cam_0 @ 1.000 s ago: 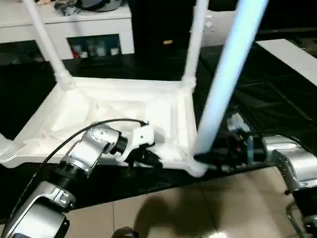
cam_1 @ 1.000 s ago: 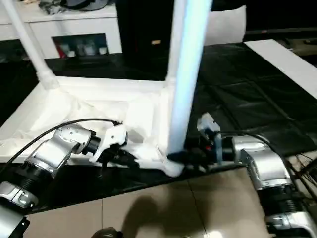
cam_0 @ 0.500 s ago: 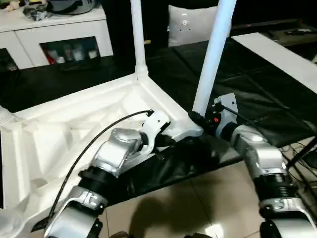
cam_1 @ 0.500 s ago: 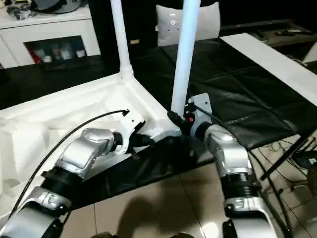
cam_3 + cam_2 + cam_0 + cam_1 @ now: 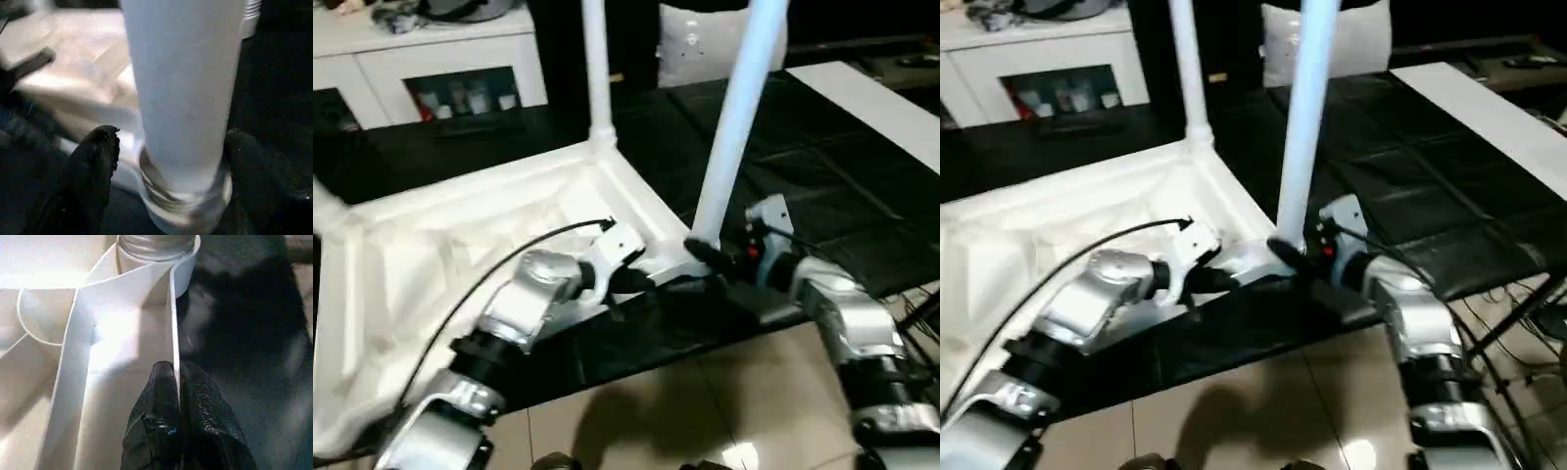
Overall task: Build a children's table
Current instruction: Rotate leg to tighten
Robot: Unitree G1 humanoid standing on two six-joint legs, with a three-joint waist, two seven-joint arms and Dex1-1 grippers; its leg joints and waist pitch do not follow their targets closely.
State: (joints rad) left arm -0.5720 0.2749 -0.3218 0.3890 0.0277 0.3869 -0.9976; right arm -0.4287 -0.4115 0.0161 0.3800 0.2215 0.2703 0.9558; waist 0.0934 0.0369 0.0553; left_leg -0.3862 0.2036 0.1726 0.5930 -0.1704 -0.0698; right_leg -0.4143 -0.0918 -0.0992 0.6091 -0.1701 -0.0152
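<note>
Lying upturned — white tabletop point(image 5: 460, 245), two legs point(image 5: 736, 117) upright.

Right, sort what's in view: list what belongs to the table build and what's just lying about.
Part of the job:
- upturned white tabletop
- near leg standing in its corner socket
- far leg
- left gripper pinching the tabletop's rim
- right gripper around the near leg's base

Lying about:
- white cabinet
- grey cushion

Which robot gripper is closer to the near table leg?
Right. The right gripper has its fingers either side of the leg at its base. The left gripper pinches the tabletop's rim, short of that corner.
</note>
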